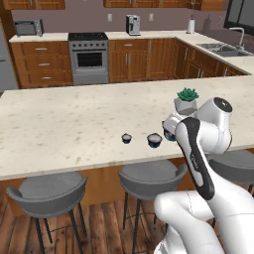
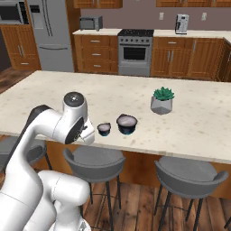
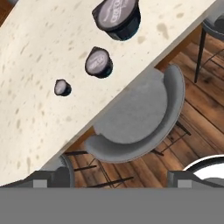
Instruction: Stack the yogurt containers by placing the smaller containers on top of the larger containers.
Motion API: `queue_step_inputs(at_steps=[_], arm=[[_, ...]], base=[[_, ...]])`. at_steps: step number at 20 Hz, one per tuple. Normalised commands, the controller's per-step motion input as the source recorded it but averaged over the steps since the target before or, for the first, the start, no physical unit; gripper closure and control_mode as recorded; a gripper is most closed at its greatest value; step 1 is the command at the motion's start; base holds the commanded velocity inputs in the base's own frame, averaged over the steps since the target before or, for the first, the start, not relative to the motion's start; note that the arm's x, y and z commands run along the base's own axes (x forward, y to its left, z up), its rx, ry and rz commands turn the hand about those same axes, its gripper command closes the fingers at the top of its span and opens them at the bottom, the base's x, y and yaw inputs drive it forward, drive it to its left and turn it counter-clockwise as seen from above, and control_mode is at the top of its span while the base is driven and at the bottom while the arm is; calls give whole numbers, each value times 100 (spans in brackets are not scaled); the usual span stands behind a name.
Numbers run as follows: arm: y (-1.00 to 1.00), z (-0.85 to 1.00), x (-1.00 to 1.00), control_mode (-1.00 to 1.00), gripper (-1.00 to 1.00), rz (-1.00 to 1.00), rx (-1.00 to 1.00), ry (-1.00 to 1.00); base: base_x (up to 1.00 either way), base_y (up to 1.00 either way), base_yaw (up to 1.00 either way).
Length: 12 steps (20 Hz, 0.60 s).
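White arm [image 1: 198,149] folds high over the counter [image 1: 74,124] edge, hand looking down on three yogurt containers [image 3: 99,62]; jaw state unclear.

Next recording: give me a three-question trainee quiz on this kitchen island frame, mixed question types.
1. True or false: the three yogurt cups are already stacked.
2. Which cup lies nearest the potted plant? A smallest cup B middle cup C largest cup
3. Fill in: the cups stand near the counter edge above the grey ____.

Key: 1 false, they stand apart in a row. 2 C. 3 stools.
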Motion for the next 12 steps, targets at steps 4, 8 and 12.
queue_step_inputs(at_steps=[4,8,12], arm=[[0,0,3,-100,-100,-4,0,0],[0,0,19,-100,-100,-10,0,0],[0,-8,31,-100,-100,-11,0,0]], base=[[0,0,0],[0,0,0],[0,0,0]])
